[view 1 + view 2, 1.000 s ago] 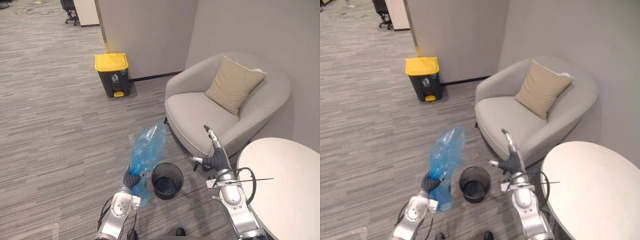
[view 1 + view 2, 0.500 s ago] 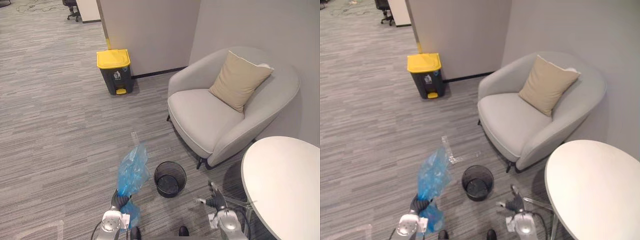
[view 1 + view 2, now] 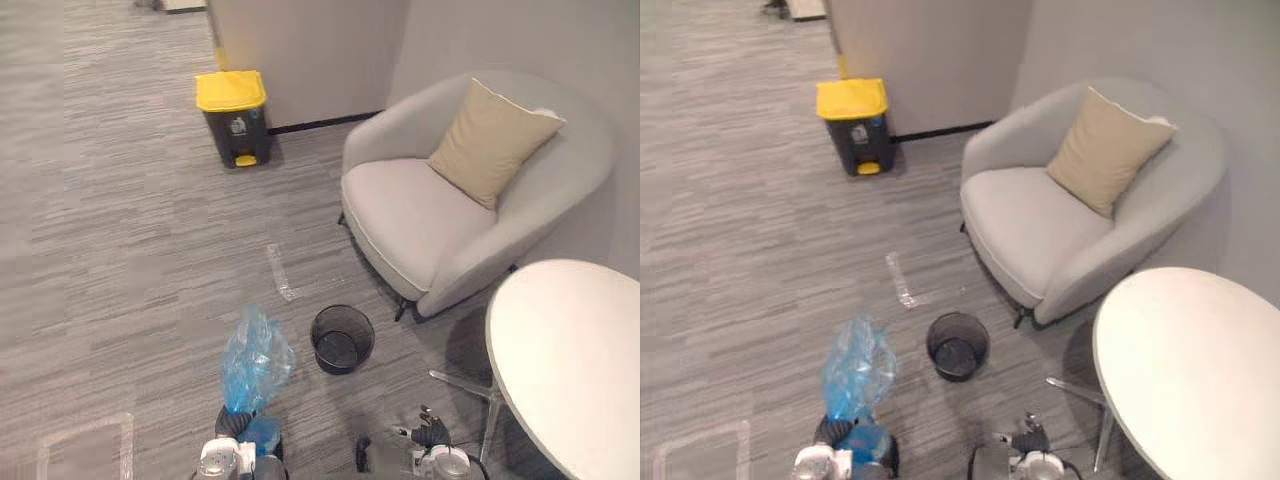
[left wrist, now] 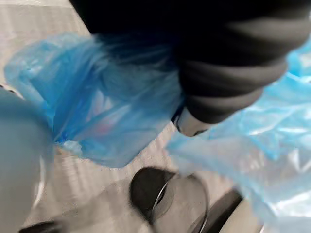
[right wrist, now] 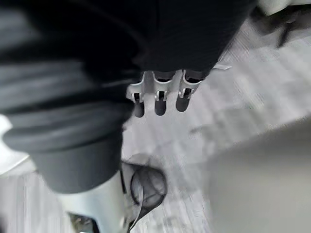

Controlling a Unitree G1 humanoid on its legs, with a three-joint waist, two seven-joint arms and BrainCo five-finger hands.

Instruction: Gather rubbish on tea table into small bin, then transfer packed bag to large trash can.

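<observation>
Both arms have sunk to the bottom edge of the head views since a second ago. The whole scene has slid as well, so the camera moved too.

Left hand [image 3: 236, 425] is clamped round the gathered middle of the blue bag [image 3: 255, 358]. Plastic bunches at the grip and balloons above it. The bag hangs just left of the small mesh bin [image 3: 342, 338], apart from it, so it is already lifted out.

Right hand [image 3: 430, 441] is low near the tea table [image 3: 570, 360], fingers [image 5: 159, 101] relaxed and loosely straight, holding nothing.

Large trash can [image 3: 233, 118], yellow lid down, stands well apart by the wall.

Judgement: carry stage. The bunched grip likely keeps the rubbish from spilling, and the spare hand is probably kept free for the lid.
</observation>
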